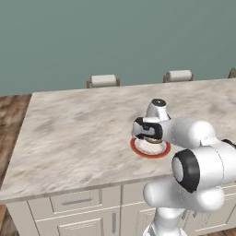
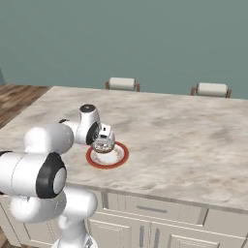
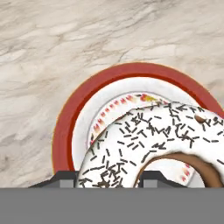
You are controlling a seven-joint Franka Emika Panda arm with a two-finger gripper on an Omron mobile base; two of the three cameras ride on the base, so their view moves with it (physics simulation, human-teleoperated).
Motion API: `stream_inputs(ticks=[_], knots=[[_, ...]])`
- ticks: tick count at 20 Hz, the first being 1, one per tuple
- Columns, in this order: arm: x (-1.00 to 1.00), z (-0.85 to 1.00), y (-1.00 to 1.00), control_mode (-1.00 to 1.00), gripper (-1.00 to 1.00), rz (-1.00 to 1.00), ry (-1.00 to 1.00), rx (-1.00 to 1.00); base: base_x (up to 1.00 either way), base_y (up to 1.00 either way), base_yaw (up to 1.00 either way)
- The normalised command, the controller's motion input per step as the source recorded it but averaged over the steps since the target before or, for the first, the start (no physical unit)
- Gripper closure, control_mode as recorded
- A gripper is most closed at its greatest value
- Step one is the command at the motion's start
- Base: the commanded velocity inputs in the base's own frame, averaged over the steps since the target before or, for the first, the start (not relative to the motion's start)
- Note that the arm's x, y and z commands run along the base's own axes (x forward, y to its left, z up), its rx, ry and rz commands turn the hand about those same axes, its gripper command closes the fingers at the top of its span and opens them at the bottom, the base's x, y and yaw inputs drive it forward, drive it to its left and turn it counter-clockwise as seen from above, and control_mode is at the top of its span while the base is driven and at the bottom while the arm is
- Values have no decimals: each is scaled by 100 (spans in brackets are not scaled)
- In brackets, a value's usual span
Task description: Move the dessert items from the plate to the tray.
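Donut (image 3: 131, 140), white-iced with dark sprinkles and a brown underside, is where we find the end effector (image 3: 109, 177). In the hand view its two dark fingertips (image 3: 65, 177) stand on either side of one section of the ring, one at the outer edge and the other at the rim of the hole, both against the icing. From this we read the end effector as closed around that part of the donut. Below it lies the plate (image 3: 65, 127), white with a broad red rim and small red and yellow marks on its inner ring. In the right base view the donut (image 2: 102, 145) sits at the end effector (image 2: 102, 140), just over the plate (image 2: 125, 154). We cannot tell whether it touches the plate or hangs a little above it. The left base view shows the end effector (image 1: 147, 131) pointing down over the plate (image 1: 150, 156), which rests near the front edge of the marbled counter (image 1: 78, 133). Two chair backs (image 1: 103, 81) (image 1: 179, 75) rise beyond the far edge of the counter, and pale drawers (image 1: 76, 201) run beneath its front.
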Motion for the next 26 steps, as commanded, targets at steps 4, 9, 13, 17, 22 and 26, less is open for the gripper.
stream_inputs(ticks=[4,9,13,17,22,26], knots=[[-87,100,2,-100,100,0,13,0,0,0,0],[-100,100,1,-100,100,0,1,0,0,0,0],[-92,95,0,-100,100,0,1,0,0,0,0],[-51,6,-1,-100,100,0,-3,0,0,0,0],[0,0,0,-100,100,0,0,0,0,0,0],[0,0,0,100,100,0,0,0,-12,-19,-9]])
